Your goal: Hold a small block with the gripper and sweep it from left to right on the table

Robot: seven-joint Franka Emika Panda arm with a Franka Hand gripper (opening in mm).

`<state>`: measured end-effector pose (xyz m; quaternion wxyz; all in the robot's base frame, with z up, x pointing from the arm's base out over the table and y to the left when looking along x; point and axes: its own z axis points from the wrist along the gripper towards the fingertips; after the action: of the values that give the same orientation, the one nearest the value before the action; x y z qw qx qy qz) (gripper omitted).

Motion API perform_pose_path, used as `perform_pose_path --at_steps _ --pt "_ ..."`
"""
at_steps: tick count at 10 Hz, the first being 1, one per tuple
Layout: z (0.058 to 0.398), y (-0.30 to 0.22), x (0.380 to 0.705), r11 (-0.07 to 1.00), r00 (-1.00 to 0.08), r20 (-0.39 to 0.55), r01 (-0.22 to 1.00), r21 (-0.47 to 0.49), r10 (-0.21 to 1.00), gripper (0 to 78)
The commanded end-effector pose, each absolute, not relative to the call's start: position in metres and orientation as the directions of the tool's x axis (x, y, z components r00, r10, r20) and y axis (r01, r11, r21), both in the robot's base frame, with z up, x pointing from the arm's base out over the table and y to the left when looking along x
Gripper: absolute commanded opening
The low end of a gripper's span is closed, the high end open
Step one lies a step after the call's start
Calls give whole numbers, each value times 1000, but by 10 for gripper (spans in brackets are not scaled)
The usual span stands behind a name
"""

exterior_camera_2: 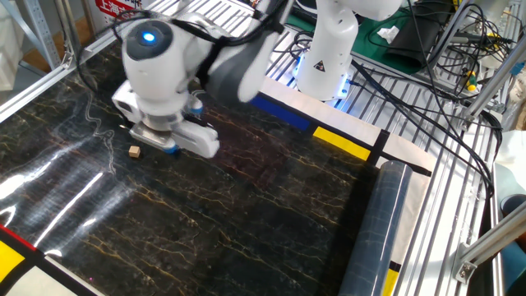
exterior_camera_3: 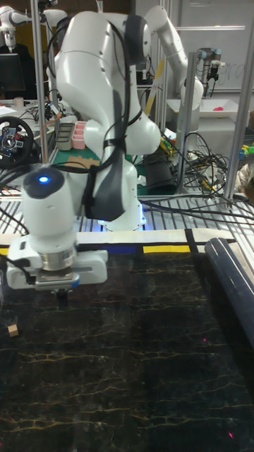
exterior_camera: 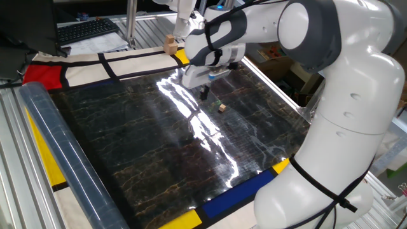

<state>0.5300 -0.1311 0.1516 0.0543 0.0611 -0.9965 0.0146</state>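
Observation:
The small block lies loose on the black marble table, a tiny tan cube. My gripper hangs just above the table, a short way to the block's left and behind it in this view, not touching it. Its dark fingers look pressed together with nothing between them. In the other fixed view the small block sits just left of the white wrist, which hides the fingertips. The tall view shows the gripper to the right of the small block.
A larger tan wooden block stands on the white panel at the back. A clear rolled tube lies along the left edge of the table. Cables and an aluminium frame border the far side.

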Motion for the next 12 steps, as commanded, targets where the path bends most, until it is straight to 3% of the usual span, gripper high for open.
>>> perform_pose_path --at_steps 1,3,12 --pt "164 -223 521 983 -978 105 -184 -21 -181 0" --pt "156 -232 505 982 -978 101 -185 -25 -182 0" --pt "156 -232 505 991 -991 72 -118 -58 -114 0"
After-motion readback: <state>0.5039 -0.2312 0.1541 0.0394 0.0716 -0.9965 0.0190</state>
